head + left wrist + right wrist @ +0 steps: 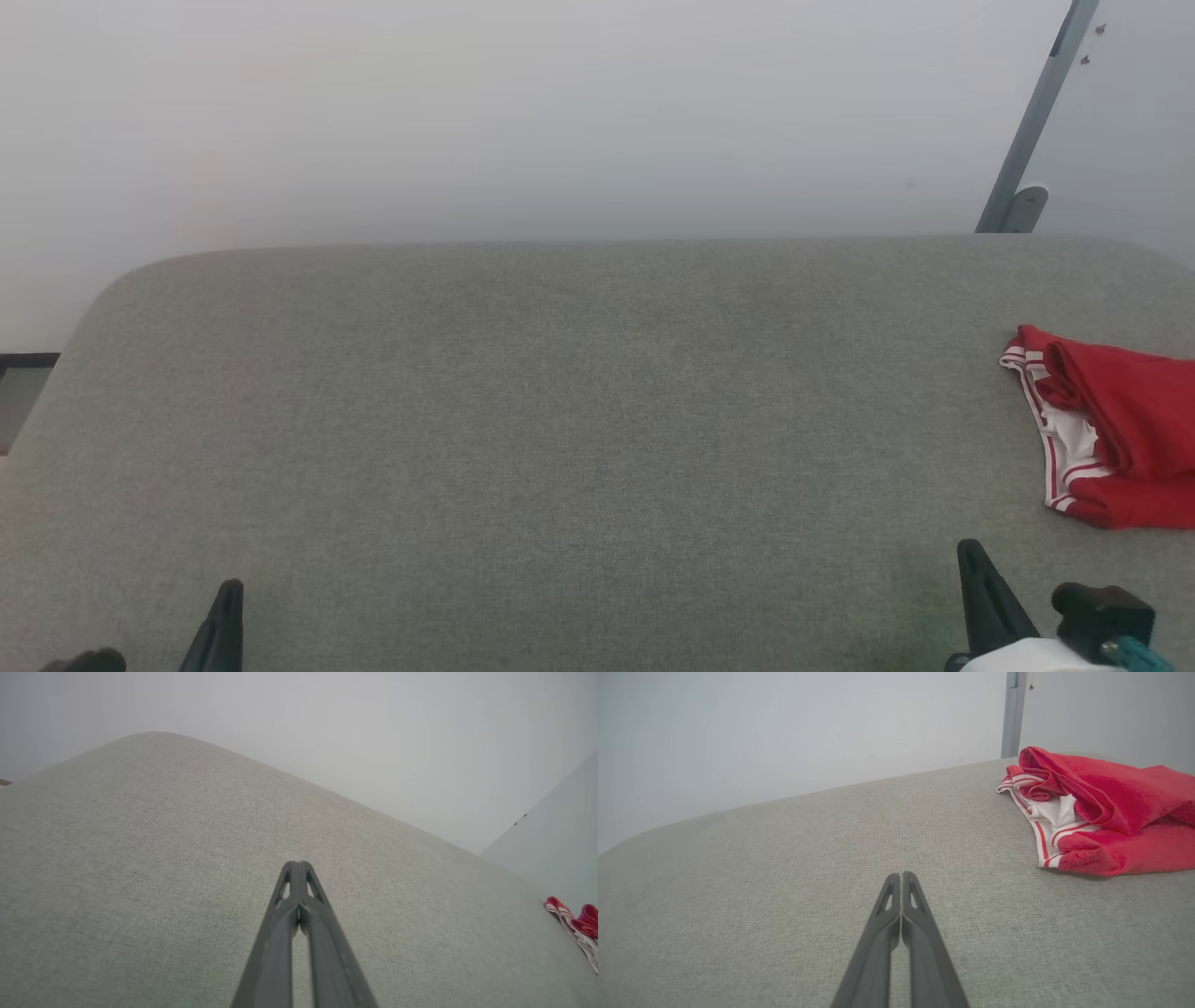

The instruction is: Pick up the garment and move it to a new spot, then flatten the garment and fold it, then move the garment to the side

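The red garment (1116, 425) lies crumpled at the far right of the grey padded surface, cut off by the head view's right edge; white striped trim shows along its left side. In the right wrist view the garment (1106, 807) sits ahead and to the right, apart from my right gripper (901, 875), whose fingers are pressed together with nothing between them. My right gripper (969, 551) is at the lower right, below the garment. My left gripper (297, 863) is shut and empty over bare fabric, far left of the garment (577, 926); in the head view the left gripper (229, 590) is at the lower left.
The grey fabric surface (560, 420) spans the view, with rounded back corners and a pale wall behind. A grey metal bar (1036, 121) leans at the back right. The surface's left edge drops off near a dark strip (23, 359).
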{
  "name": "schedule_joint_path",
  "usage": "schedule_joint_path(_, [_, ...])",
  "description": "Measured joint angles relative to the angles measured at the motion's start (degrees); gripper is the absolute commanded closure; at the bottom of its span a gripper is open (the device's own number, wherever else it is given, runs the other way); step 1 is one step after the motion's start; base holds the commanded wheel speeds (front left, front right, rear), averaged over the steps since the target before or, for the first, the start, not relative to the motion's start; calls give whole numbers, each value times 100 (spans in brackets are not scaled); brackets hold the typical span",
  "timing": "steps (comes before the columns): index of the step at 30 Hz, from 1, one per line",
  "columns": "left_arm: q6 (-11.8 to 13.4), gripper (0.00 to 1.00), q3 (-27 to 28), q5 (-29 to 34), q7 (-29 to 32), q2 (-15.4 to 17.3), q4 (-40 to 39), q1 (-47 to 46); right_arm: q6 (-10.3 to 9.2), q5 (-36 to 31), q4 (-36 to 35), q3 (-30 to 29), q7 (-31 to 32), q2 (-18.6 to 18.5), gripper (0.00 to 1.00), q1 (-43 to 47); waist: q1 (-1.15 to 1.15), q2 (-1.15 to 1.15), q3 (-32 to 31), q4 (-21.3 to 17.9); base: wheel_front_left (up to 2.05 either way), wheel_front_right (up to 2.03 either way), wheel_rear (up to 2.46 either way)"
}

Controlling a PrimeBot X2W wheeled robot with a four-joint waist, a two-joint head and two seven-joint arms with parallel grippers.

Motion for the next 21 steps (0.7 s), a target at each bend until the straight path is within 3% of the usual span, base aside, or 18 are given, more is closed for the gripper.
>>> schedule_joint_path(21, [0,100,126,-1470,537,-399,41,-444,0,2270,-82,0,491,-2,100,-242,0,0,61,-25,0,0,0])
